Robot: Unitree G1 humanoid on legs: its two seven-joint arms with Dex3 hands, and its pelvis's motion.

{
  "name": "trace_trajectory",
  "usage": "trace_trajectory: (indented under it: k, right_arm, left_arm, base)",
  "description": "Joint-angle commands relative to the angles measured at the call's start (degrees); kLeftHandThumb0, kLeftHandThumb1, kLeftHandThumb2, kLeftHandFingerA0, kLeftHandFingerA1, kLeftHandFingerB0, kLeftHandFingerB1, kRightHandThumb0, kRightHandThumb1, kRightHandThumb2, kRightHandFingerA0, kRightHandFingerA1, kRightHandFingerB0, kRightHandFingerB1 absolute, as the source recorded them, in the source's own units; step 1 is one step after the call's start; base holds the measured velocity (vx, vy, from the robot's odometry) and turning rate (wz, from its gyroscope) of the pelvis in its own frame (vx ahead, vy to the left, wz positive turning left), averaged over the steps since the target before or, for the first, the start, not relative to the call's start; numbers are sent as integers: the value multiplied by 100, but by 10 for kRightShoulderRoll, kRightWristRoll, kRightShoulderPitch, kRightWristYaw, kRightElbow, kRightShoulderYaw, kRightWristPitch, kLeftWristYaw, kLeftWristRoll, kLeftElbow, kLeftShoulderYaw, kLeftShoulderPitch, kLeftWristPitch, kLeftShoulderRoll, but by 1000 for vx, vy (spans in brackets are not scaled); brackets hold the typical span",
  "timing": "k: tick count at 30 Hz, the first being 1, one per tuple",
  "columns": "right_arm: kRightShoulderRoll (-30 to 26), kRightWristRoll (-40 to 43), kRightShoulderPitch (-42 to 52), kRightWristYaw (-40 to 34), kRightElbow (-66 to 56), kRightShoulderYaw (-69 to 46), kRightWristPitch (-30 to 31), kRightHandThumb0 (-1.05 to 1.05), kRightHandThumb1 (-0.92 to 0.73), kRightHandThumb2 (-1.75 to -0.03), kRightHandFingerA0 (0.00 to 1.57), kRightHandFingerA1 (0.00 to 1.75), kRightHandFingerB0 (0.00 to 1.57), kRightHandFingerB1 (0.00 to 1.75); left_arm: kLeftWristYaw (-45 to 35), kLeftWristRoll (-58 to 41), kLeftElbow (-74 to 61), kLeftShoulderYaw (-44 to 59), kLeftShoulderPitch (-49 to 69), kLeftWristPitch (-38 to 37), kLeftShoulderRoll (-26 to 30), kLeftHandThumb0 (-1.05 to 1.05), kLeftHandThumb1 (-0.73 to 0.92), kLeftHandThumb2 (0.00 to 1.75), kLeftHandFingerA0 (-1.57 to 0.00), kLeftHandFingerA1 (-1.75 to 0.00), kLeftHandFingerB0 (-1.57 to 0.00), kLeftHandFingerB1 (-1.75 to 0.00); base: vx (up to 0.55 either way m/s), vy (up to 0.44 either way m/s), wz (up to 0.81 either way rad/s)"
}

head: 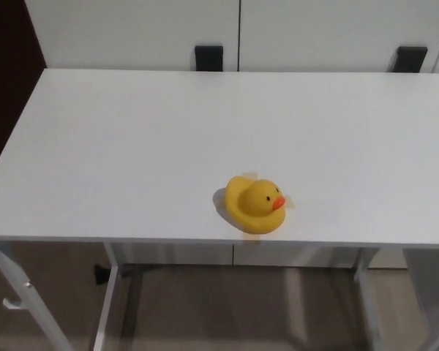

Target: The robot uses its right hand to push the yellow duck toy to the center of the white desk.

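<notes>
Head view. Yellow duck toy [253,205] sits upright on the white surface [132,146], close to the near edge and a little right of the surface's midline. Its orange beak points toward picture right. A pale strip, apparently tape, shows from under the duck at its far side and again at its near side at the surface edge; what it is cannot be confirmed. A faint shadow lies on the duck's left side.

Neither robot hand is in frame: left robot hand not visible, right robot hand not visible, so whether either is released, clenched or grasping cannot be told. Nothing touches the duck.

The duck is well short of the centre of the surface, which lies farther from the camera.

Behind the far edge, two black brackets [208,58] [410,58] stand against white panels [132,33]. Below the near edge, white legs [104,314] and a crossbar of the frame show over a brownish floor [241,314].
</notes>
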Motion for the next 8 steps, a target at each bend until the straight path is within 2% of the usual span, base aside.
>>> trace_trajectory:
  k: [1, 5, 6, 7, 8]
  right_arm:
    - [-9, 13, 6, 77, 96, 58, -137, -1, -31, -124, 87, 59, 58, 59]
    - [-22, 5, 8, 93, 108, 84, -169, -1, -30, -125, 88, 56, 58, 57]
    - [-27, 5, 9, 97, 122, 91, -184, 2, -27, -129, 90, 55, 58, 57]
    - [-34, -2, 13, 99, 122, 101, -173, -4, -30, -120, 95, 53, 64, 55]
    - [-34, -2, 13, 99, 122, 101, -173, -4, -30, -120, 95, 53, 64, 55]
  left_arm:
    - [-5, 0, 1, 4, 3, -19, 18, -18, 56, 90, -91, -106, -100, -99]
    - [-5, 2, 0, 3, -2, -21, 20, -18, 55, 90, -95, -101, -102, -97]
    - [-5, 3, 0, 2, -3, -20, 20, -20, 55, 88, -94, -97, -96, -94]
    - [-1, -2, -3, 7, 0, -24, 19, -10, 53, 93, -95, -100, -108, -95]
    - [-1, -2, -3, 7, 0, -24, 19, -10, 53, 93, -95, -100, -108, -95]
  base:
    - [0, 0, 0]
    - [0, 0, 0]
    - [0, 0, 0]
    - [0, 0, 0]
    - [0, 0, 0]
